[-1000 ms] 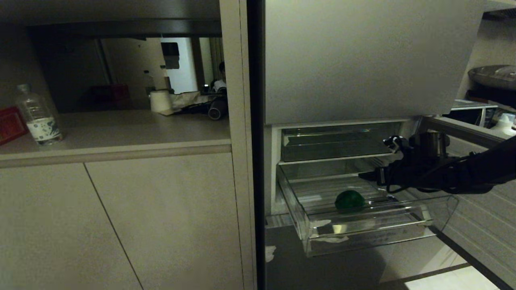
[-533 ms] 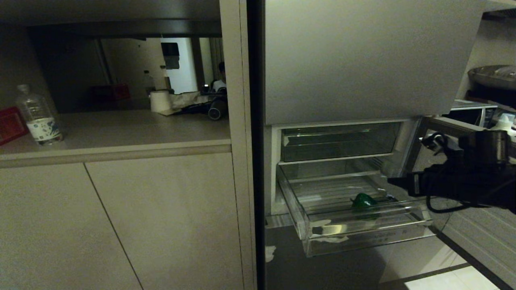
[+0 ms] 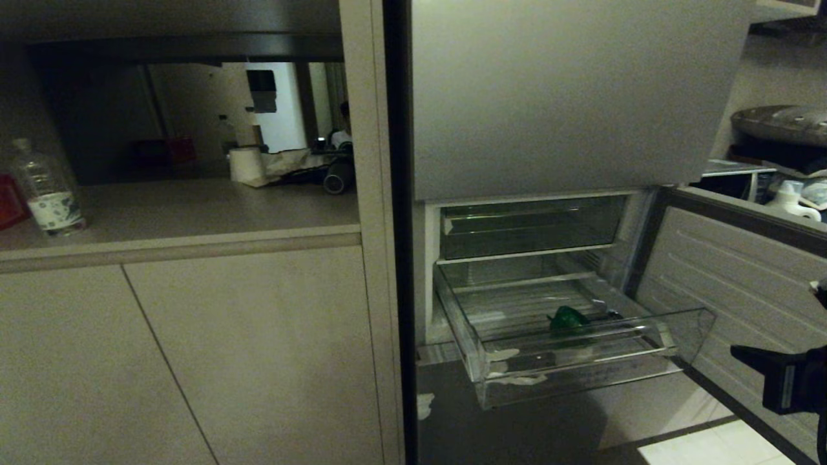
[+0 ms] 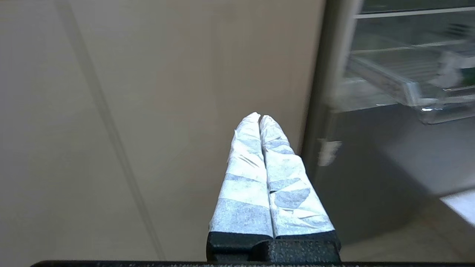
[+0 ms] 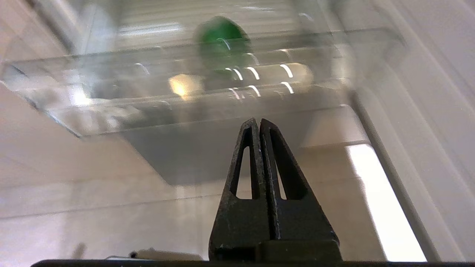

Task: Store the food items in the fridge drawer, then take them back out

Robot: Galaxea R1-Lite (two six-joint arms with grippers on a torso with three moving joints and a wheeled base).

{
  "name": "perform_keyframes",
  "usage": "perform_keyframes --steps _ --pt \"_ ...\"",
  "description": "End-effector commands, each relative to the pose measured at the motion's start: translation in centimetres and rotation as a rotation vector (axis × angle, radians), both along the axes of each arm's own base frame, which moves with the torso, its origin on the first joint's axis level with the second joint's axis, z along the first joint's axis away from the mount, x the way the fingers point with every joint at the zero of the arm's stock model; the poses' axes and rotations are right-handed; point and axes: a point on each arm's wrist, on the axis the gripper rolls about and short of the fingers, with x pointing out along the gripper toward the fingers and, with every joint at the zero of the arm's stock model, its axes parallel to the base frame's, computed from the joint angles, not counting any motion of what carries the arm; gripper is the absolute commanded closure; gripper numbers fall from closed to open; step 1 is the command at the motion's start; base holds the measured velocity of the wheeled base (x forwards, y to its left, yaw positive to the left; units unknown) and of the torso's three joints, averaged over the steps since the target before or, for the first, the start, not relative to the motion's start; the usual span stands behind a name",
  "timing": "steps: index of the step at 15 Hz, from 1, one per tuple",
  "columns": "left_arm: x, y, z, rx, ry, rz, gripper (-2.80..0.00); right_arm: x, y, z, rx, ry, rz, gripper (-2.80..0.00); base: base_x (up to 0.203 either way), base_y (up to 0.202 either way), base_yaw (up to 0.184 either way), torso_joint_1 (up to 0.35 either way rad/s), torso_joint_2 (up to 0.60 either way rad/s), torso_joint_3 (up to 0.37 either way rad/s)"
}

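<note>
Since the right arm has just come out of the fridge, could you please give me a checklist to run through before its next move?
1. Drawer pulled out and reachable: ok.
2. Green food item lying inside the drawer: ok.
3. Right gripper clear of the drawer, jaws shut on nothing: ok.
4. Jaws open for picking up another piece: not ok.
5. Left gripper out of the way by the cabinet front, jaws shut: ok.
6. Other food items within reach: cannot tell, none in view.

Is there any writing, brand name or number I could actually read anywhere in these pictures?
None can be read.
water bottle on the counter: its label carries a dark pattern, too small to read.
white bottle at the right: no legible text.
fridge drawer: no visible lettering.
</note>
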Motion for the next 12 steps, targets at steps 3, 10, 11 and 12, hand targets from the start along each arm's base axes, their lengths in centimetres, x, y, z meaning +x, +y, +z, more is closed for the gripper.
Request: perform_keyframes --steps 3,10,11,12 --pt "0.0 0.0 0.0 0.000 0.002 0.000 0.00 -2.1 0.2 0.6 -0.010 -0.072 -0.013 0.00 -0.003 0.005 -0.167 0.003 0.00 0.000" --pt "0.0 0.0 0.0 0.000 0.002 0.000 0.00 -2.3 -1.9 0.6 0.001 -0.048 -0.171 0.00 0.000 0.007 -0.175 0.003 0.00 0.002" --pt "0.0 0.0 0.0 0.000 0.002 0.000 0.00 -2.3 -2.4 0.6 0.003 -0.040 -0.205 0.00 0.001 0.008 -0.173 0.000 0.00 0.002" --pt "0.0 0.0 0.0 0.000 0.001 0.000 0.00 -2.3 -2.9 0.4 0.003 -0.032 -0.245 0.00 0.000 0.007 -0.179 0.001 0.00 0.001"
